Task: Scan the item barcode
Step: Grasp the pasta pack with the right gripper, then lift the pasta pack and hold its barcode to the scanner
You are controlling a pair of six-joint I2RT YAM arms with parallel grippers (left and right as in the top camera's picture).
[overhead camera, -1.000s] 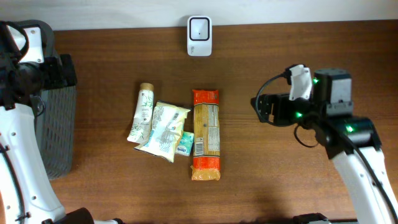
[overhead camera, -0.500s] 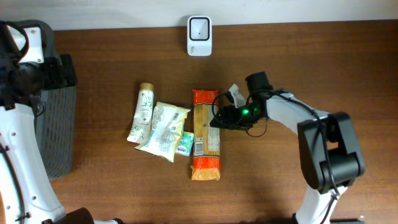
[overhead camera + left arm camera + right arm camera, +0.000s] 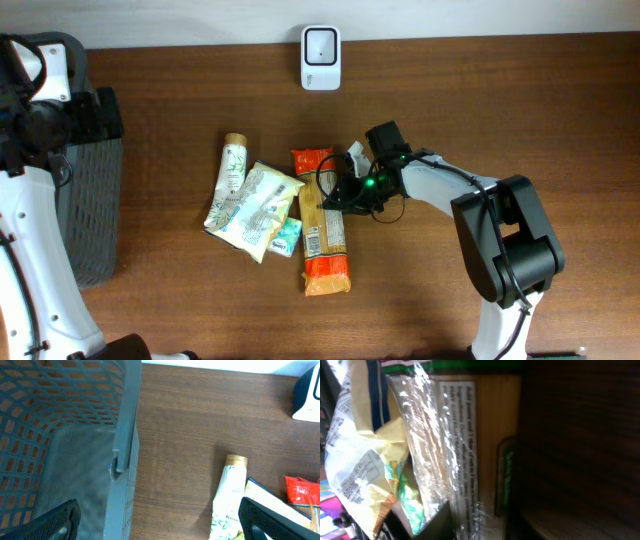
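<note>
Spaghetti packet: clear film, orange-red ends, printed label, tilted on desk; right end effector at its edge, grip unclear; left end effector open.

At the right gripper: pasta packet, orange-red ends, clear middle. Beyond it: pouch, cream, green leaf print. Table: brown wood grain.

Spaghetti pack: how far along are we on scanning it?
Done: nothing is scanned so far; the spaghetti pack lies flat on the table. In hand: the right gripper is at the pack's upper part, but a firm grip isn't clear. Left: lift it, carry it to the barcode scanner at the table's far edge and present the barcode.
</note>
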